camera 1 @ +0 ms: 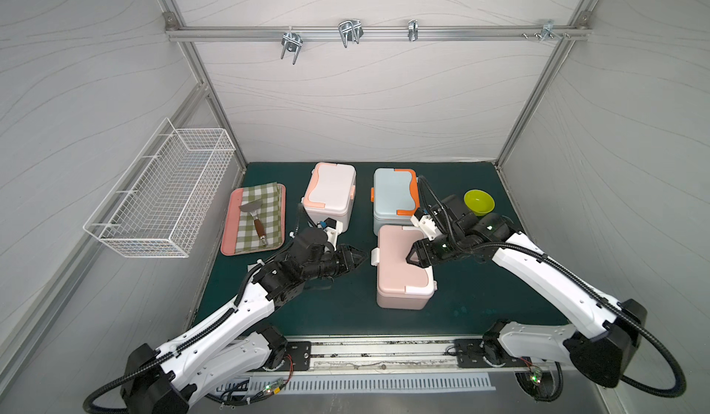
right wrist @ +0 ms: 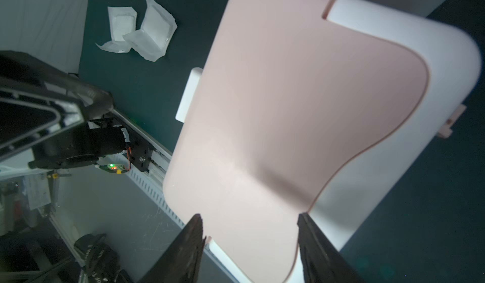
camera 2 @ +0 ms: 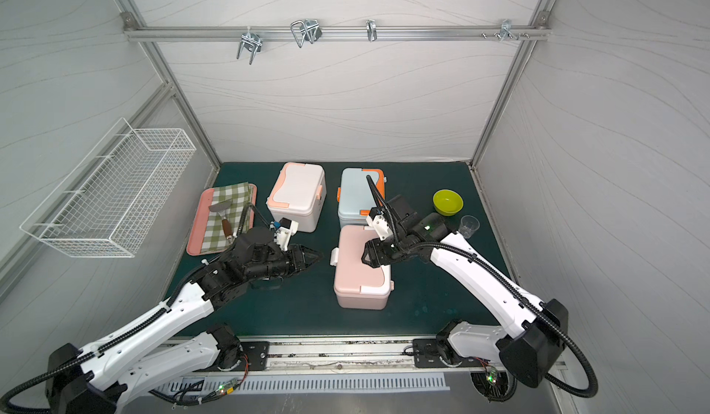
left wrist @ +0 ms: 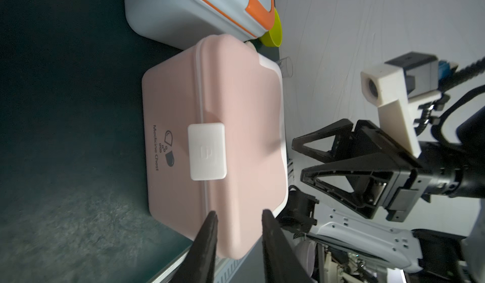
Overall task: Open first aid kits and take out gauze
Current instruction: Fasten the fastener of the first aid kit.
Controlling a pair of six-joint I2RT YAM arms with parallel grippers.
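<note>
Three first aid kits stand on the green mat, lids down: white with peach trim (camera 1: pixel 329 195), light blue with orange trim (camera 1: pixel 393 197), and pale pink (camera 1: pixel 403 266) nearest the front. My left gripper (camera 1: pixel 364 256) points at the pink kit's white side latch (left wrist: pixel 207 151), stopping just short of it. Its jaws (left wrist: pixel 240 213) stand a narrow gap apart with nothing between them. My right gripper (right wrist: pixel 250 215) hovers open over the pink lid (right wrist: pixel 301 98), jaws wide. Two wrapped gauze pads (right wrist: pixel 143 29) lie on the mat beyond the left arm; the top views hide them.
A pink tray (camera 1: pixel 230 220) with checked cloth and a spatula lies at the left. A green bowl (camera 1: pixel 479 201) and a clear cup (camera 2: pixel 469 224) sit behind the right arm. A white wire basket (camera 1: pixel 165 197) hangs on the left wall.
</note>
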